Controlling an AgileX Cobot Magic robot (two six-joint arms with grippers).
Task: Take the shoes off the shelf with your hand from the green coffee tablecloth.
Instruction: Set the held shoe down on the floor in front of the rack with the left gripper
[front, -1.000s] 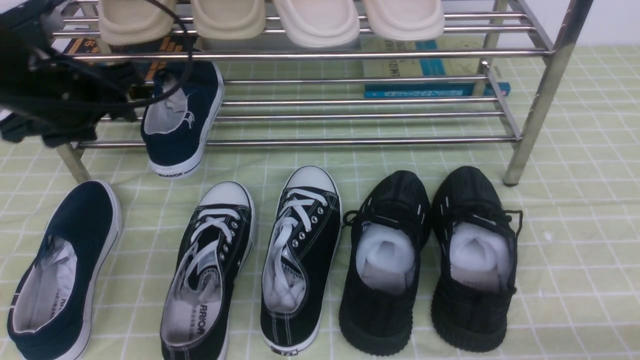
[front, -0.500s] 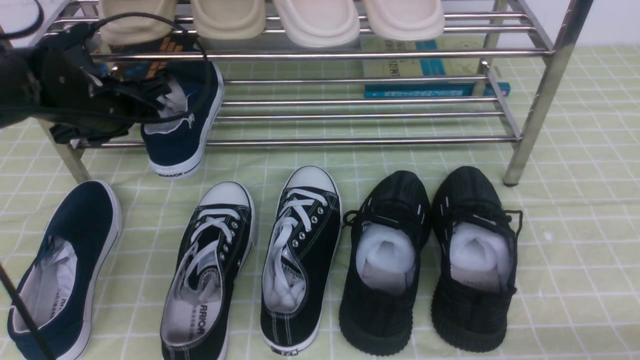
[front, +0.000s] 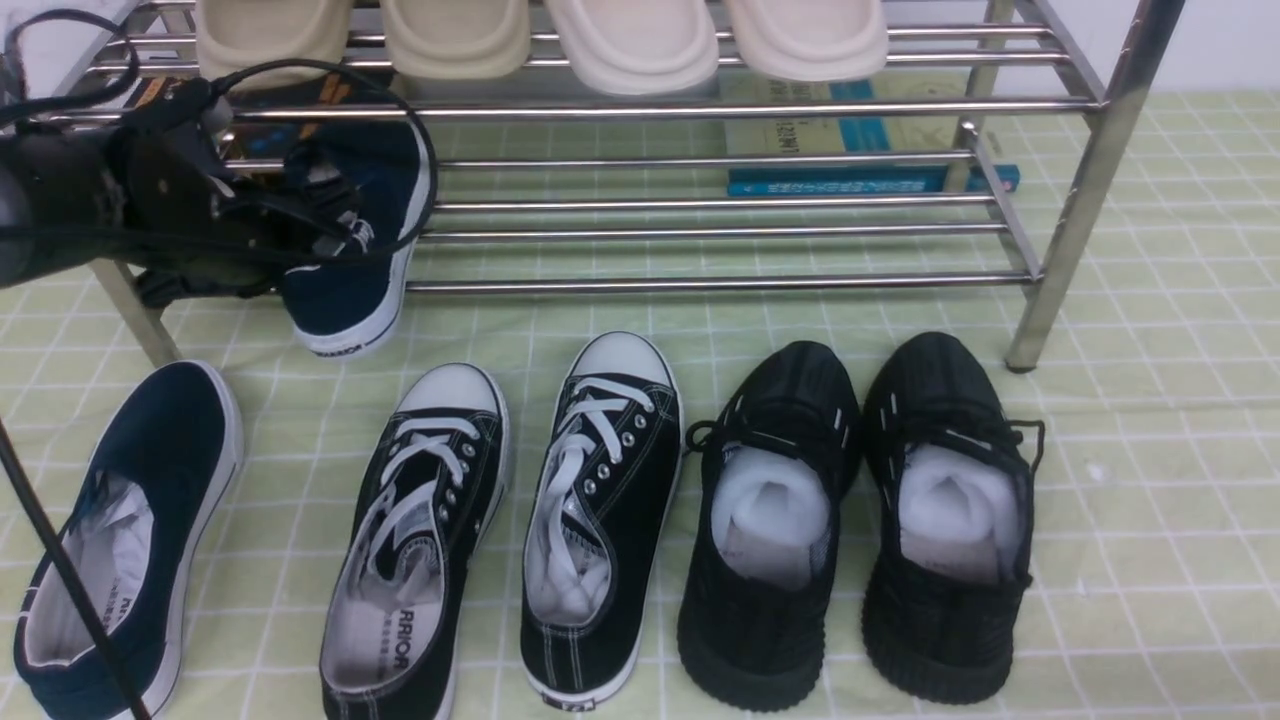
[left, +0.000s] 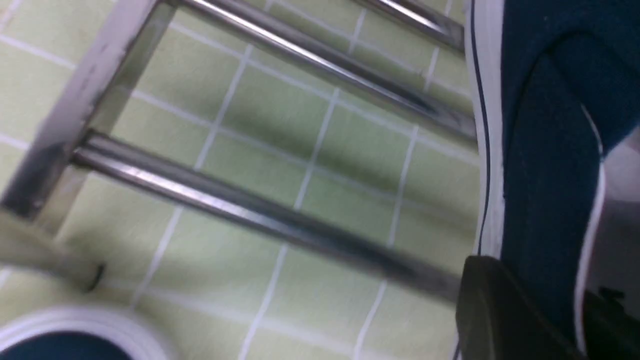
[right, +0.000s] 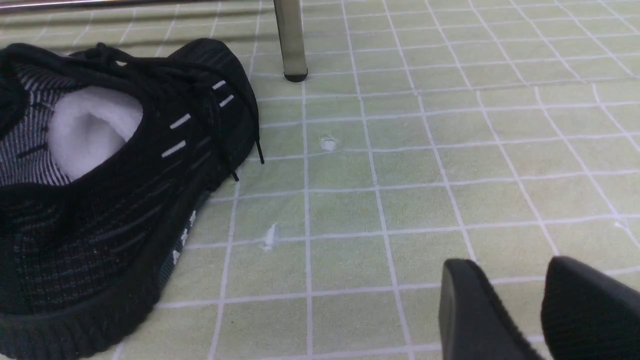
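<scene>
One navy slip-on shoe (front: 350, 300) lies on the lower tier of the chrome shelf (front: 700, 285) at its left end, heel hanging over the front bar. My left gripper (front: 325, 215) reaches in from the left and is shut on this shoe's side wall. In the left wrist view one finger (left: 500, 310) presses the outside of the navy canvas (left: 545, 150) and the other sits inside against the grey lining. The second navy shoe (front: 150, 480) rests on the green tablecloth (front: 1150, 480) at the front left. My right gripper (right: 520, 280) hovers open over bare cloth, holding nothing.
Two black lace-up sneakers with white toe caps (front: 420, 540) and two black knit sneakers (front: 770, 520) line up on the cloth before the shelf. Beige slippers (front: 540, 35) fill the top tier. Books (front: 850, 150) lie behind the lower tier. A shelf leg (right: 290, 45) stands near the right gripper.
My left gripper swung right, went into the shoe's opening and shut on its side wall. The shoe shifted slightly to the left on the bars.
</scene>
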